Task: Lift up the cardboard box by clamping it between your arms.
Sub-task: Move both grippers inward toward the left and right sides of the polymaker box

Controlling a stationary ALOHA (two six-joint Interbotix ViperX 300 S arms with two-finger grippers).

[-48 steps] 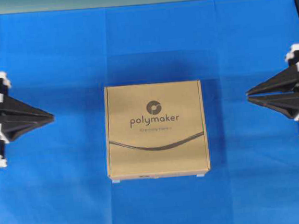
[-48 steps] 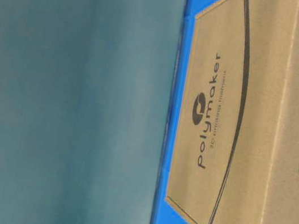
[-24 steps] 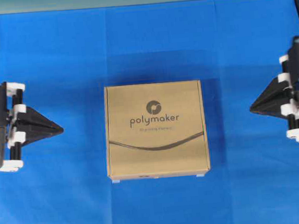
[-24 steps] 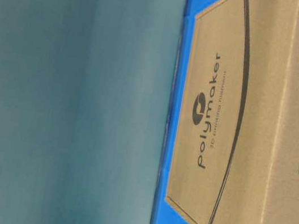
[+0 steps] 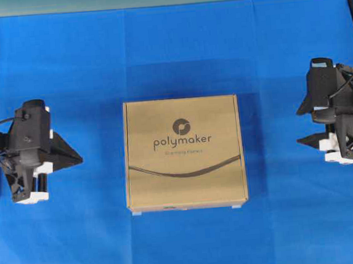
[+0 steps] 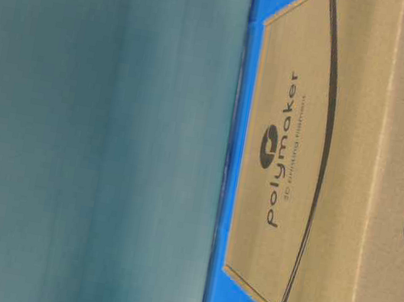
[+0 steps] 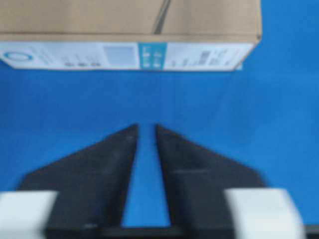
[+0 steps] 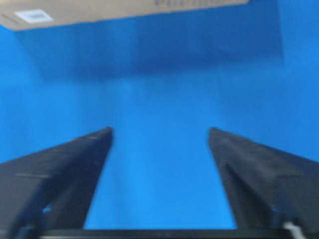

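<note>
The cardboard box (image 5: pixel 184 153) lies flat in the middle of the blue worktop (image 5: pixel 175 52), logo side up. The left hand (image 5: pixel 80 158) sits off to its left, fingers parted by a narrow gap. The right hand (image 5: pixel 301 125) waits well off to its right, fingers spread wide. Neither touches the box.

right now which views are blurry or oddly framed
Overhead: sharp, the box throws a soft shadow. Table-level: turned sideways, box cropped, a hazy grey-teal surface fills the left half. Left wrist: fingers and box label soft. Right wrist: blurriest, fingers smeared.
</note>
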